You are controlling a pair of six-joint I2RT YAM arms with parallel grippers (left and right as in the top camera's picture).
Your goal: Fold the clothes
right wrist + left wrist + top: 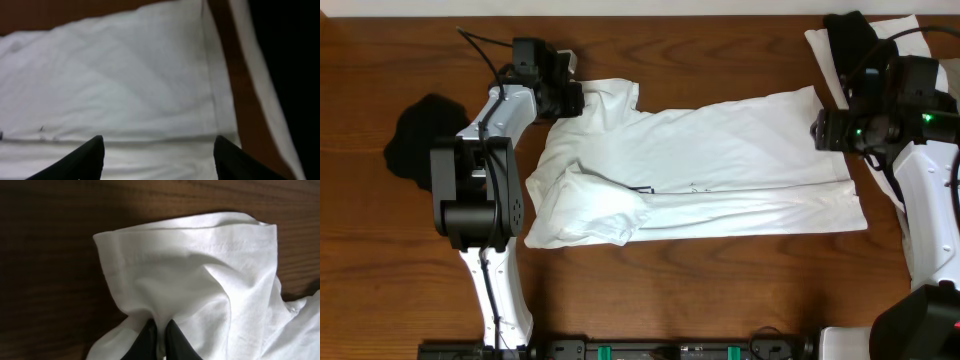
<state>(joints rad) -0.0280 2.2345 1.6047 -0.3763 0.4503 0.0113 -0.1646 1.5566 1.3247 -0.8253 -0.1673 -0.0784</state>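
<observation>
A white T-shirt (700, 165) lies spread sideways across the wooden table, its lower long edge folded up and one sleeve folded in at the lower left. My left gripper (566, 96) sits at the shirt's upper left sleeve (200, 255). In the left wrist view this gripper (160, 330) is shut, pinching a fold of the white sleeve cloth. My right gripper (828, 130) hovers at the shirt's right hem. Its fingers (92, 152) stand wide open above the white cloth (125, 85), with nothing between them.
A crumpled black garment (420, 135) lies left of the left arm. More clothes, one black (855, 40) and one white (820, 45), are piled at the far right corner. A strip of bare wood (242, 110) separates the shirt hem from that pile.
</observation>
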